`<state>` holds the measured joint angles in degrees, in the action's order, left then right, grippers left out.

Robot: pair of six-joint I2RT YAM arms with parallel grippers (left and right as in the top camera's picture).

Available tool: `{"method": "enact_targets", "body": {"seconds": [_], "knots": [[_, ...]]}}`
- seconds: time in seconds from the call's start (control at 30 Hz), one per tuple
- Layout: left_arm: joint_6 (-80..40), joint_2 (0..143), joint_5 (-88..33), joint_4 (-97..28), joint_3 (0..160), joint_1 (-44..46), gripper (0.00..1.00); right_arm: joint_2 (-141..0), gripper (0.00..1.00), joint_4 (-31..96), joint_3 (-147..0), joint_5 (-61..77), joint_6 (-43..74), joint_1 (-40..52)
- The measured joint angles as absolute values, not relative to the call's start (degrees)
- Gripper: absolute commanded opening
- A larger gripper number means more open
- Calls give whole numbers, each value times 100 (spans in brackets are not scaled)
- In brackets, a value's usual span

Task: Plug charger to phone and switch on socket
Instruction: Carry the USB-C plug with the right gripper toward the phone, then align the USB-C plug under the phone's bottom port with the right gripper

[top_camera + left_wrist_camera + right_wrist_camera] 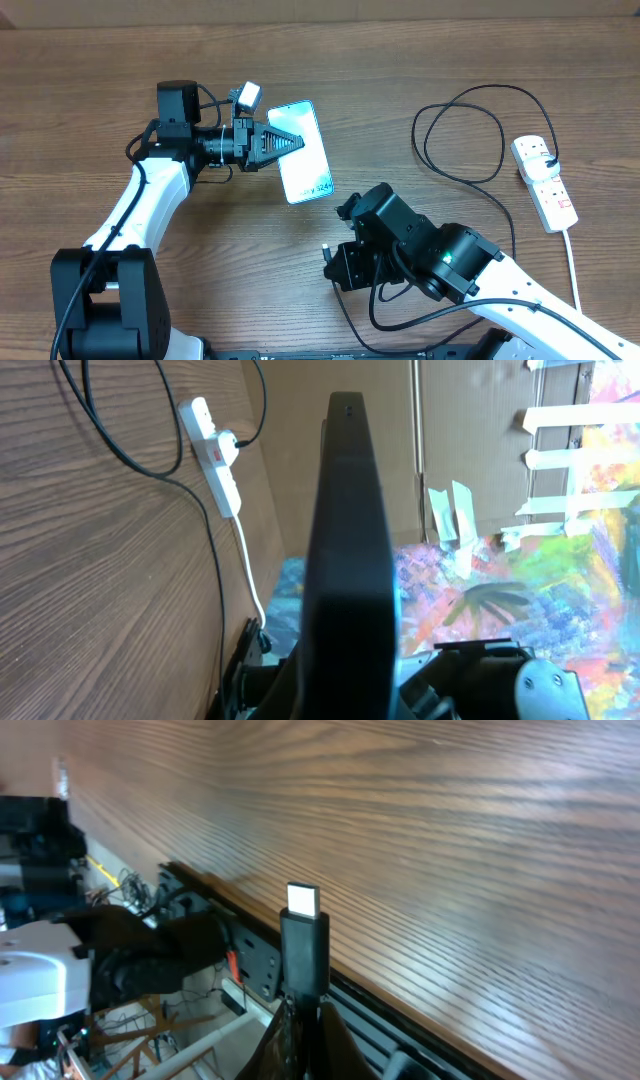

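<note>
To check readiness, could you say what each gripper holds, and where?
Left gripper holds the phone by one long edge; right gripper, the charger by its plug.

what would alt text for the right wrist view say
The charger, its black plug tip with a silvery connector end pointing up, stands pinched in the closed jaws at the bottom of the frame. Behind it stretches the wood-grain table, its edge running diagonally.

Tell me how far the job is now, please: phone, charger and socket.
Done: the left gripper holds the phone, and the right gripper holds the charger by its tip. In hand: joining tip and phone; they are apart. Left: plugging in, then the socket switch.
</note>
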<state>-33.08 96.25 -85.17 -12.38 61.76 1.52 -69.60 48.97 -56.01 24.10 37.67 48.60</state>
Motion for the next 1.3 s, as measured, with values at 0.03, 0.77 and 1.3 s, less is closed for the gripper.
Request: {"method": "enact_targets", "body": {"seconds": [0.03, 0.77, 1.3], "knots": [[-3306, 9625, -8508, -1238, 6176, 152, 4, -6960, 4, 4744, -5596, 2403, 3774, 4890], [-3297, 9625, -8503, -1240, 6176, 152, 4, -6960, 4, 3712, -5590, 1389, 3096, 4917], [-2985, 9625, -8534, -1372, 6176, 309, 4, -6960, 4, 3557, -5590, 1151, 2845, 4917]]}}
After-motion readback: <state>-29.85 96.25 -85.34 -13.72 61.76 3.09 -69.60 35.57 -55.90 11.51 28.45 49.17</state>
